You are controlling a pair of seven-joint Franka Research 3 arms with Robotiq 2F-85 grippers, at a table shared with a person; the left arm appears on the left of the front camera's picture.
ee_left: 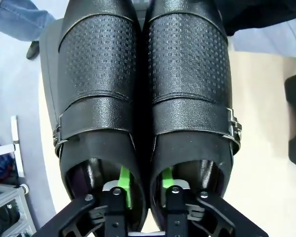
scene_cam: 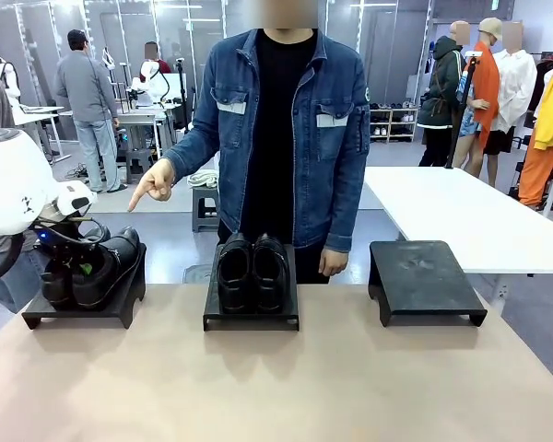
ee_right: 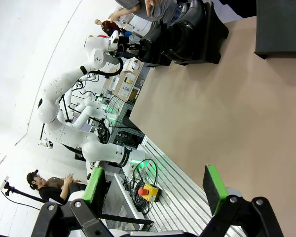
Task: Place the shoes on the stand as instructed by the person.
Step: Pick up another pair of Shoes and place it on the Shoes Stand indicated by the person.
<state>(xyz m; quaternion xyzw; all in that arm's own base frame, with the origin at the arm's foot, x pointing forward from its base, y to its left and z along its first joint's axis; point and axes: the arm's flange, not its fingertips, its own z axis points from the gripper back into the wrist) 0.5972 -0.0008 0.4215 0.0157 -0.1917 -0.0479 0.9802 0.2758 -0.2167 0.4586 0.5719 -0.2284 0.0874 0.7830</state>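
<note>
Green pads of the left claw [ee_left: 144, 190] sit inside the heel openings of the strap shoes [ee_left: 143, 98], one finger in each shoe, with the two inner walls between them. The fingers stand close to each other, but I cannot tell if the grip is firm or already loosening. In the front view this pair [scene_cam: 92, 267] rests on the left stand [scene_cam: 37, 318], with the left claw at its heels. The plain slip-on pair [scene_cam: 252, 269] stands on the middle stand [scene_cam: 251, 320], just right of the left stand, and the right stand [scene_cam: 426, 276], farther right, carries nothing. The person's hand [scene_cam: 154, 184] points down, above and behind the left stand.

Such shoes look stiff and rather heavy, and the glossy leather is probably slippery. The inner heel walls seem the best place to hold, because the pads catch both shoes at once. The right claw [ee_right: 153, 190] hangs wide open above the counter [scene_cam: 276, 387] and holds nothing. That counter is smooth and beige. Behind the left stand, the room is a bright workshop with other tables and people.
</note>
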